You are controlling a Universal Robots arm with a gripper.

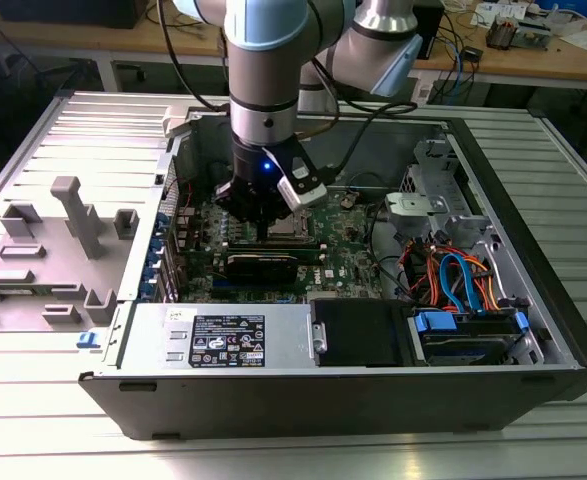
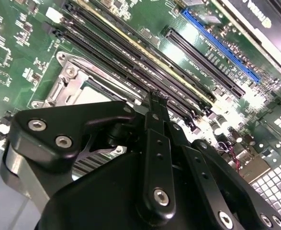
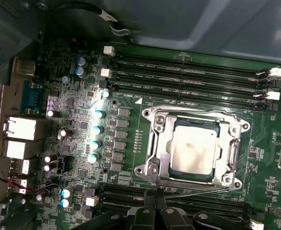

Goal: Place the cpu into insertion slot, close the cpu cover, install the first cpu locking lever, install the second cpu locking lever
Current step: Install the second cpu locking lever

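cpu (image 3: 193, 149) seated in the insertion slot (image 3: 155, 125), cpu cover (image 3: 233, 154) down around it, framing the grey top. hand (image 3: 154, 213) low over the memory slots (image 3: 188, 72) just beside the socket, fingers pressed together, grasping nothing visible. likely light, stiff, fragile underneath; best taken by opposite edges. little open room between slots and case wall (image 1: 303, 400).

I work in an electronics lab or robotics workshop. My arm (image 1: 273, 60) hangs over an open computer case (image 1: 353, 400) lying on a ribbed metal workbench (image 1: 573, 200). Beside the case, on the exterior view's left, grey plastic fixtures (image 1: 73, 215) sit on a panel. Behind the case runs a wooden bench (image 1: 563, 60) with cables, papers and small electronic parts on it. Inside the case lies a green motherboard (image 3: 73, 143).
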